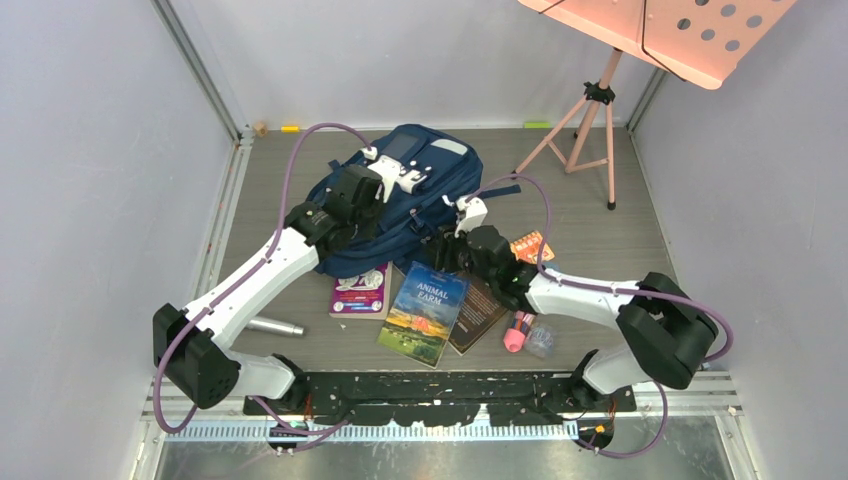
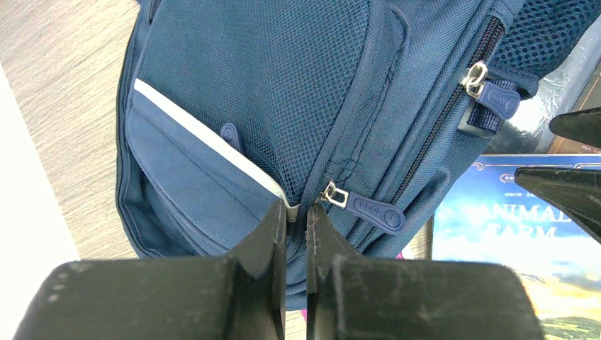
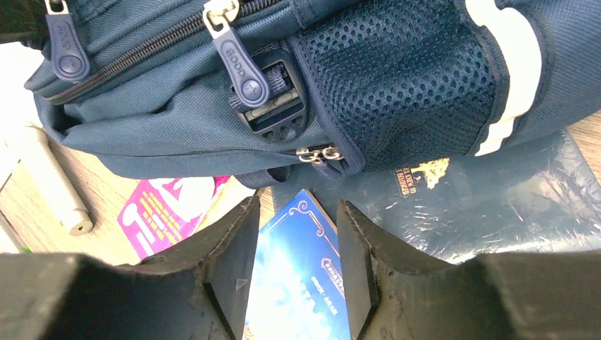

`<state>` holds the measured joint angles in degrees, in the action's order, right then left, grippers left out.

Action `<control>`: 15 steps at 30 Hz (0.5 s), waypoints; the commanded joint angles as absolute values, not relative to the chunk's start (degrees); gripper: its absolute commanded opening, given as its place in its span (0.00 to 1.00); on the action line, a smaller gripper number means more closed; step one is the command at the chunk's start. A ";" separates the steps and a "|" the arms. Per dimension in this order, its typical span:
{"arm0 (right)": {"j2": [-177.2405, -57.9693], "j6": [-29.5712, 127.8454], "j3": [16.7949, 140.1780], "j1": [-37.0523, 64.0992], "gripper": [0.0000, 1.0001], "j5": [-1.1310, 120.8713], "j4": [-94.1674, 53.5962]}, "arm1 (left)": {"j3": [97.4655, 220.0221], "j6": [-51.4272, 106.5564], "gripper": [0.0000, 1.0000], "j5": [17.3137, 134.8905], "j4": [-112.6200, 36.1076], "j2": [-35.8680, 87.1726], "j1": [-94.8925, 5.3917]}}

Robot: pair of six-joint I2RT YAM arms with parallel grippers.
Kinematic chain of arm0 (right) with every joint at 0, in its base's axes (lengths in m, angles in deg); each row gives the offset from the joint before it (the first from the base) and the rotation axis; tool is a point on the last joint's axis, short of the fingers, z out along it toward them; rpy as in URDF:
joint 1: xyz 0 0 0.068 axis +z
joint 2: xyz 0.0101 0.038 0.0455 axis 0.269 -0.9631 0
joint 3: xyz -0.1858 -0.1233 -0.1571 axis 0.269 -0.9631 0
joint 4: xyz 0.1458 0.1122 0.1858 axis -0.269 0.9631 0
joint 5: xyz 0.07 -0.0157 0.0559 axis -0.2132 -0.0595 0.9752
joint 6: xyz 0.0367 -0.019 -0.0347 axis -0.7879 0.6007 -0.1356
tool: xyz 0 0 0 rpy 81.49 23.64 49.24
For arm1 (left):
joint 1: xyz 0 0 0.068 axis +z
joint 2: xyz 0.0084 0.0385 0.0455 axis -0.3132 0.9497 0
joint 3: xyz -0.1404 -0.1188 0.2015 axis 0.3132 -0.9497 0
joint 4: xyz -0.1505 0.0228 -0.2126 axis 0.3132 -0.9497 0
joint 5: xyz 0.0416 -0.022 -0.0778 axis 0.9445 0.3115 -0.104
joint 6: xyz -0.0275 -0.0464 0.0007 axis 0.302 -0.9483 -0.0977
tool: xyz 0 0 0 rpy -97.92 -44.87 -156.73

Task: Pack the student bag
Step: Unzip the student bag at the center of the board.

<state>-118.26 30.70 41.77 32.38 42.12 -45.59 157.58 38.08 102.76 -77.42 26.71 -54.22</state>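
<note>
The student bag [image 1: 425, 165] is a navy backpack lying at the middle back of the table. My left gripper [image 1: 398, 222] reaches over it. In the left wrist view its jaws [image 2: 296, 212] are nearly together, with the tips pinching the bag's fabric [image 2: 283, 85] beside a blue zipper pull [image 2: 375, 210]. My right gripper [image 1: 443, 245] hovers at the bag's near right side. In the right wrist view it [image 3: 298, 212] is open and empty above the blue Animal Farm book [image 3: 301, 283], just below the bag [image 3: 397, 78] and a second zipper pull [image 3: 241, 74]. The zippers look closed.
In front of the bag lie a pink book [image 1: 360, 290], the Animal Farm book [image 1: 425, 310] and a dark wrapped book [image 1: 482, 305]. An orange card [image 1: 530, 245], a pink item [image 1: 517, 332] and a silver cylinder [image 1: 272, 326] lie nearby. A pink music stand [image 1: 590, 120] stands back right.
</note>
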 commanded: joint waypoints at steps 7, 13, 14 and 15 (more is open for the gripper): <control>-124.80 36.39 48.07 28.99 0.45 50.12 -46.19 | 158.82 37.91 0.00 103.79 -70.42 24.49 -53.92; -128.06 38.76 49.98 28.96 0.42 48.39 -47.63 | 158.82 38.11 0.00 103.88 -70.42 24.64 -53.97; -128.30 39.20 50.10 28.96 0.42 48.11 -47.88 | 158.82 38.09 0.00 103.88 -70.42 24.67 -53.98; -128.79 39.31 50.39 28.96 0.42 47.68 -48.28 | 158.82 38.10 0.00 103.75 -70.37 24.74 -53.97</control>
